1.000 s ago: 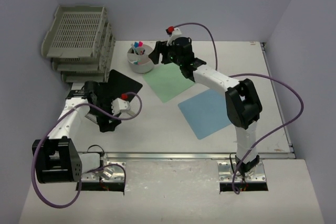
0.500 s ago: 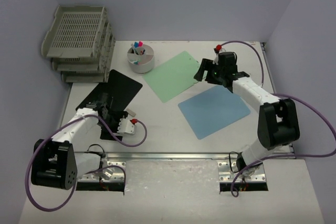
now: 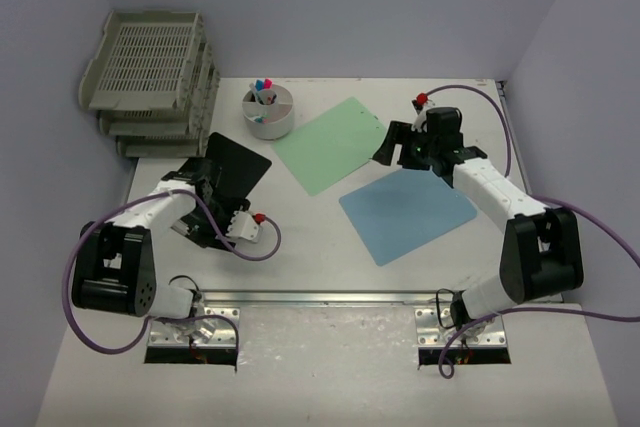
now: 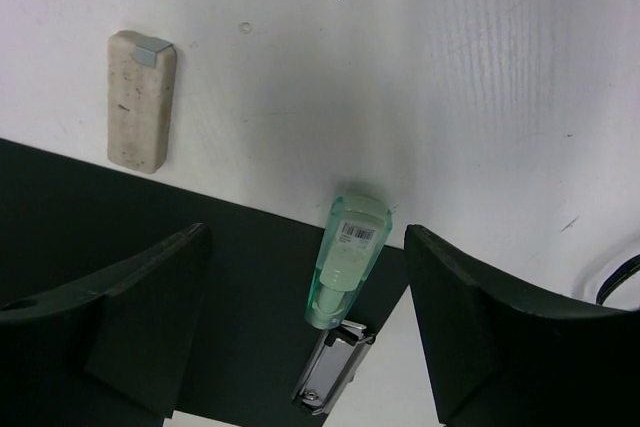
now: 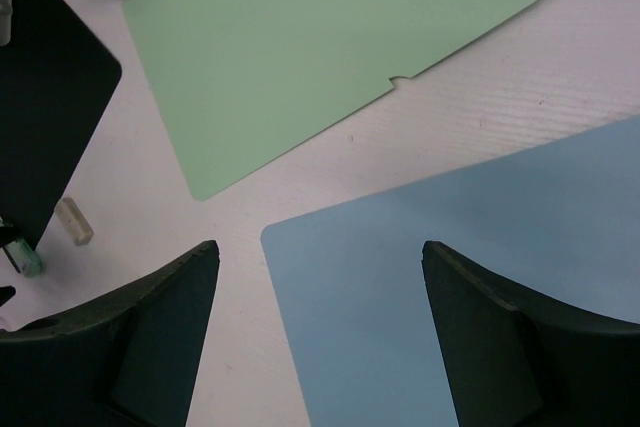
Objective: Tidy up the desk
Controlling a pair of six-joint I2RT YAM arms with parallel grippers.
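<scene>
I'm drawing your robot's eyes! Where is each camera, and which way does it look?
Top camera: above and behind the arms, looking down at the desk; the left arm and right arm show.
Left wrist camera: on the left arm, looking down at the black sheet and a pale green tool; the open left hand shows.
Right wrist camera: on the right arm, looking down at the green sheet and blue sheet; the open right hand shows.
Both wrist views share the black sheet.

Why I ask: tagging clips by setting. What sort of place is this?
Probably a mock office setup: large white flat desk, stacked grey slatted trays, white round pen cup.
</scene>
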